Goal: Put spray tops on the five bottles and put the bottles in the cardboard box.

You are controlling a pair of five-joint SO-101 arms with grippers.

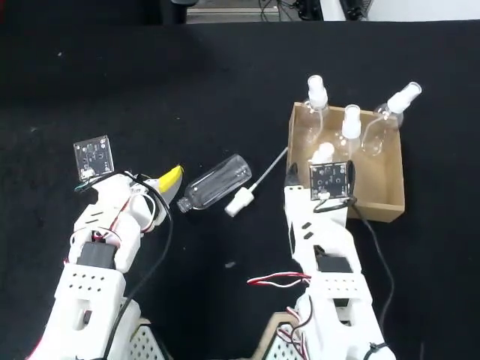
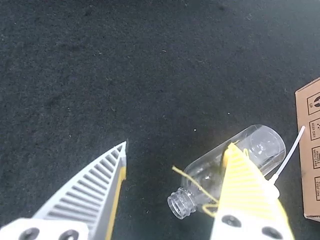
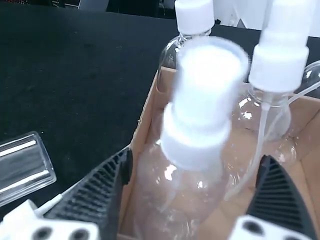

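1. From above, a cardboard box (image 1: 390, 206) sits on the right side of the black bench (image 1: 187, 75). Four capped bottles (image 1: 351, 124) stand inside it, each with a white spray top. A lying bottle (image 1: 217, 182) rests on its side on the bench left of the box, its bare neck pointing near-left. A loose spray top (image 1: 240, 201) lies just beside it on the box side. Its thin tube runs toward the box's left wall. The left arm (image 1: 105, 232) is at the near left, with its yellow finger just left of the lying bottle's neck. The right arm (image 1: 322, 247) ends over the near-left corner of the box.

2. In the left wrist view, the left gripper (image 2: 177, 145) is spread wide above the bench and holds nothing. The lying bottle's open neck shows between the fingers, and its body runs behind the yellow one. A corner of the box is at the edge.

3. In the right wrist view, the right gripper (image 3: 196, 156) has its black fingers spread, one on each side of the nearest capped bottle (image 3: 200, 125). That bottle stands just inside the box's corner. I cannot tell whether either finger touches it. Three more capped bottles stand farther back in the box.
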